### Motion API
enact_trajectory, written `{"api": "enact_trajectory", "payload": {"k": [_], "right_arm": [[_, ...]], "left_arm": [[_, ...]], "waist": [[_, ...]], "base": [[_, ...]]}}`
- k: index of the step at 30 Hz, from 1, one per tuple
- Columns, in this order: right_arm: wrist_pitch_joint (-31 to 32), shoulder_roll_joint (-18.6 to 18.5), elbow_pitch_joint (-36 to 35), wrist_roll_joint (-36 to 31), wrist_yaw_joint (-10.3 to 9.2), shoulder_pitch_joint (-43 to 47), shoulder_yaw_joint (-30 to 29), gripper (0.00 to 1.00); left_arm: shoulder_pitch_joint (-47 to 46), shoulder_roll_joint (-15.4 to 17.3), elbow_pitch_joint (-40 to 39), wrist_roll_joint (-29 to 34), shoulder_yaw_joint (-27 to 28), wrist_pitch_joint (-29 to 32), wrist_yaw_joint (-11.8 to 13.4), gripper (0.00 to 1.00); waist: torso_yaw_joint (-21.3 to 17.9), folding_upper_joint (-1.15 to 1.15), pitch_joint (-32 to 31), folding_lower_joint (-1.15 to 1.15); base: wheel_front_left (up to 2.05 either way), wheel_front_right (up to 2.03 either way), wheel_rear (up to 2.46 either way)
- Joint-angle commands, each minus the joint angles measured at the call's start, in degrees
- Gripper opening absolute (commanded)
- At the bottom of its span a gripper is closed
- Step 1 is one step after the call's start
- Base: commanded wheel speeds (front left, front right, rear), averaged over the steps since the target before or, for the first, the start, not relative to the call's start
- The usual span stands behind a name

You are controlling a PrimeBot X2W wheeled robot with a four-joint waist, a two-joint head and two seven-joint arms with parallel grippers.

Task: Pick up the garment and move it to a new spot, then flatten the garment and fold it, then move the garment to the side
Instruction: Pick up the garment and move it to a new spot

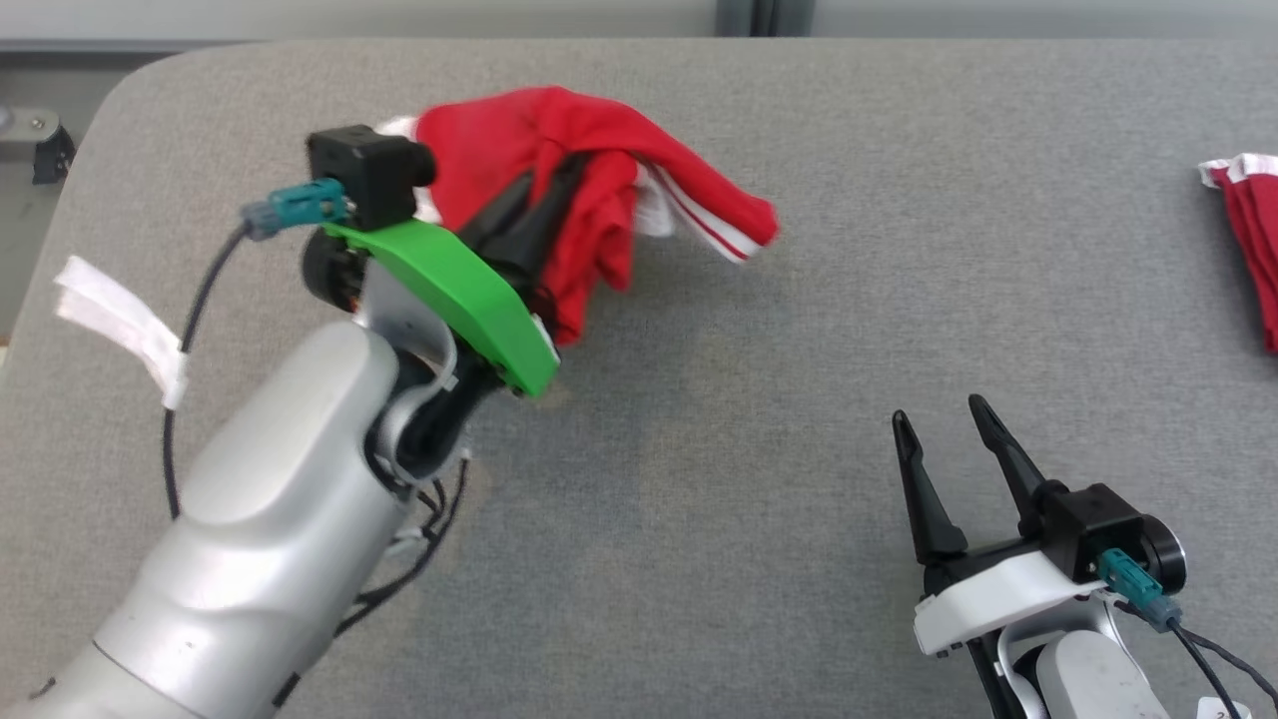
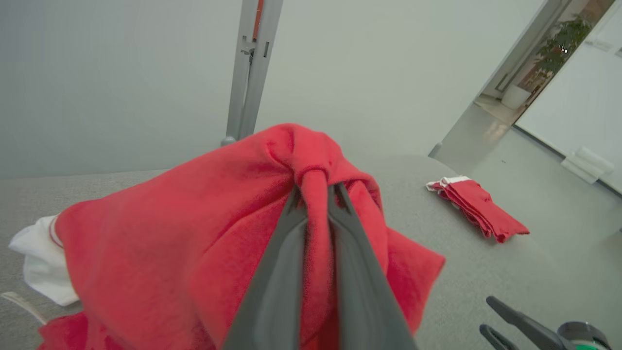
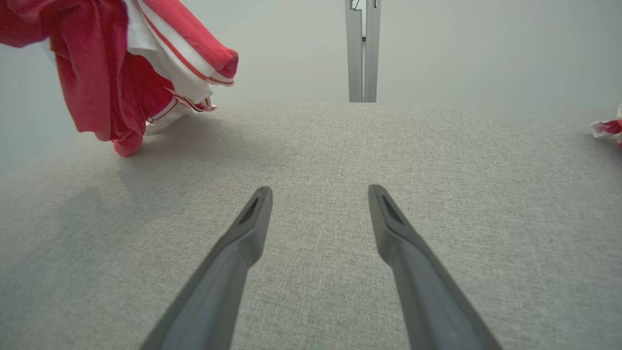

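Garment [image 1: 609,135], red, hangs bunched from my left claw [image 2: 316,192], clenched on it; its striped end points right; my right claw [image 1: 939,411] is released over the counter [image 1: 759,449].

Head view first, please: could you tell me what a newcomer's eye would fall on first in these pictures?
The eye goes first to the bright red garment with white trim, bunched and hanging from the left hand, which is shut on a fold of it over the upper left of the grey table. Next come the right hand, open and empty at the lower right, and a second red garment lying folded at the table's far right edge.
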Motion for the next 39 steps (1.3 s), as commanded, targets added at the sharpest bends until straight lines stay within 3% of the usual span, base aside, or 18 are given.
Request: {"api": "enact_trajectory", "payload": {"k": [1,10,17,21,24,36,39], "right_arm": [[0.0,-0.1,0.0,0.7,-0.10,1.1,-0.2,1.00],[0.0,-0.1,-0.4,2.2,-0.10,2.5,-1.6,1.00],[0.0,-0.1,-0.6,2.1,-0.09,3.1,-2.1,1.00],[0.0,-0.1,-0.7,2.4,-0.09,2.3,-1.6,1.00],[0.0,-0.1,-0.9,2.5,-0.09,1.9,-1.6,1.00],[0.0,-0.1,-0.5,2.3,-0.09,1.7,-2.6,1.00],[0.0,-0.1,-0.2,2.2,-0.09,1.6,-2.8,1.00]], "left_arm": [[1.9,0.2,-3.4,-0.5,-0.8,1.3,0.7,0.00],[8.4,4.0,-35.2,-3.2,-2.9,9.6,9.0,0.00],[13.1,2.7,-48.6,-12.0,0.1,11.6,14.5,0.00],[15.6,1.8,-43.8,-14.5,4.8,8.2,17.7,0.00],[17.5,1.8,-34.8,-15.9,8.8,5.2,19.1,0.00],[18.2,1.3,1.5,-18.2,18.3,-5.2,17.3,0.00],[16.8,1.4,7.5,-16.9,18.1,-6.6,15.8,0.31]], "waist": [[-3.5,0.00,-4.1,0.00],[-8.2,0.00,-5.0,0.00],[-10.8,0.00,-4.2,0.00],[-12.4,0.00,-3.3,0.00],[-13.4,0.00,-2.5,0.00],[-14.5,0.00,-0.3,0.00],[-14.1,0.00,-0.3,0.00]], "base": [[0.00,0.00,0.00],[0.00,0.00,0.00],[0.00,0.00,0.00],[0.00,0.00,0.00],[0.00,0.00,0.00],[0.00,0.00,0.00],[0.00,0.00,0.00]]}}
